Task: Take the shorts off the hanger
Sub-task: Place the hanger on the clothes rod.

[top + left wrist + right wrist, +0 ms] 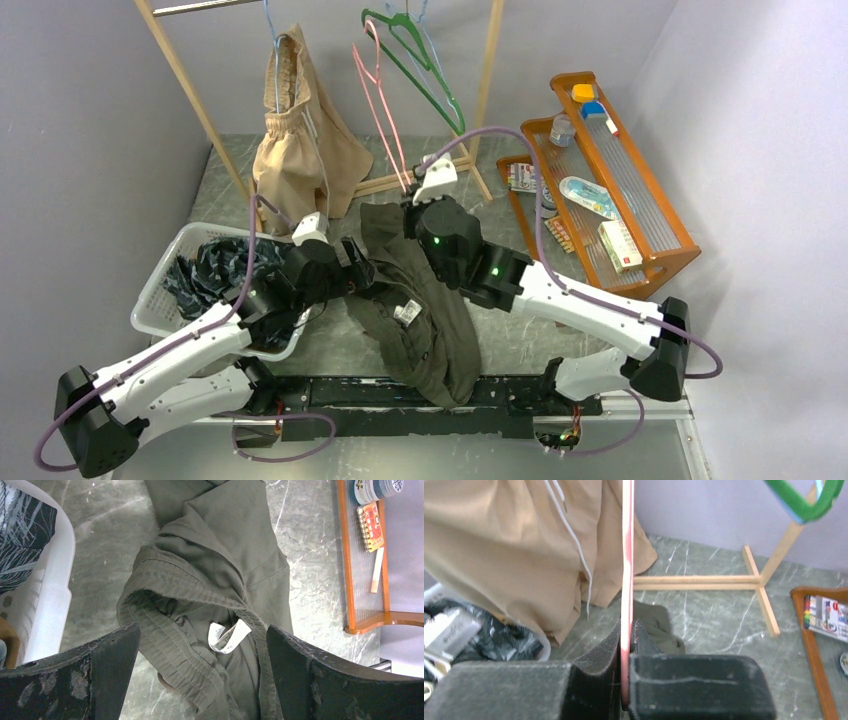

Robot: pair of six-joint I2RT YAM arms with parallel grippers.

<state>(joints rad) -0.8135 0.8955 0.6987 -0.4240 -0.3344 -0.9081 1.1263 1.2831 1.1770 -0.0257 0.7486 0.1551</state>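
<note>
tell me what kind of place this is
Likely a robot lab bench dressed as a laundry corner: a wooden clothes rack with hangers, a white laundry basket, and an orange shelf of small items.

The olive shorts (210, 570) are matt woven cloth, stitched at the flat waistband; the tan shorts (300, 150), upper left, are smooth cloth. The desk (310, 580) looks like polished grey marble. The rack (694, 582) is bare wood, the basket (50, 605) glossy white plastic, the pink hanger (626, 555) smooth, the pads (115, 680) of the left end effector (202, 630) scuffed matt black
</note>
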